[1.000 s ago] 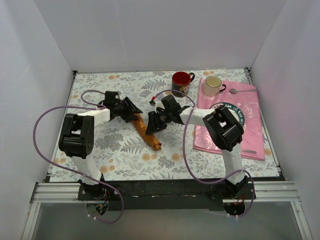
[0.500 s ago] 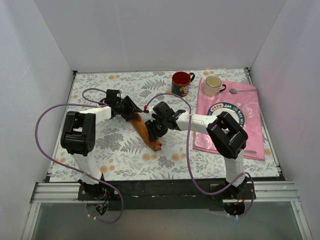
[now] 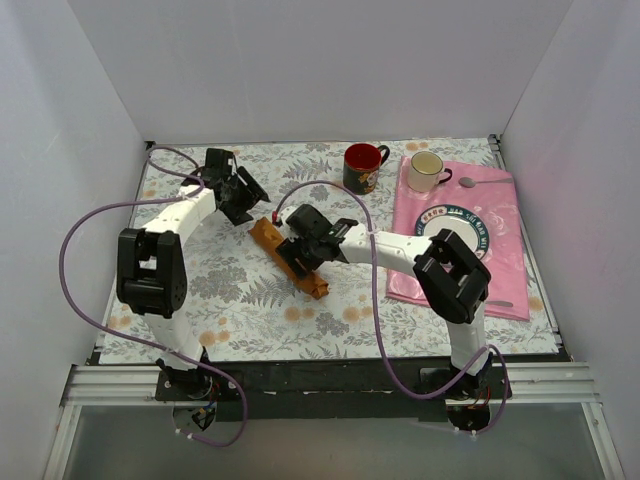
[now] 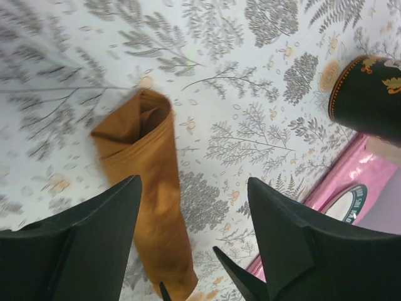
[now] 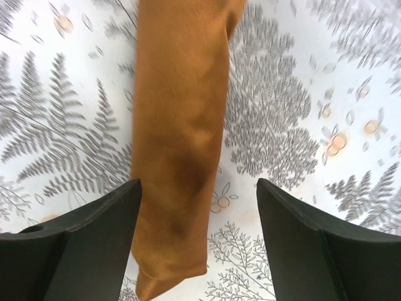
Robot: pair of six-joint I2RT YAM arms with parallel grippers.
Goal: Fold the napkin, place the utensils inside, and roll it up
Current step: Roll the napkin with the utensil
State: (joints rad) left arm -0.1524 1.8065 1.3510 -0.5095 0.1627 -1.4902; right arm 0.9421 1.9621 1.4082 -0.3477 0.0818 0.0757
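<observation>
Let go of the rolled napkin, pulled the left gripper away to the far left with fingers spread and empty, kept the right gripper splayed just over the roll lying mid-table on the fern-print cloth, so probably finished rolling, utensils on the pink cloth.

Rust-orange rolled cloth napkin: plain and unpatterned, browner in the creases. White printed table cover: grey ferns, pale orange blossoms. Pink rectangular cloth: faint floral print. Black ceramic mug: red interior, orange leaf motifs. Cream ceramic mug: plain.
</observation>
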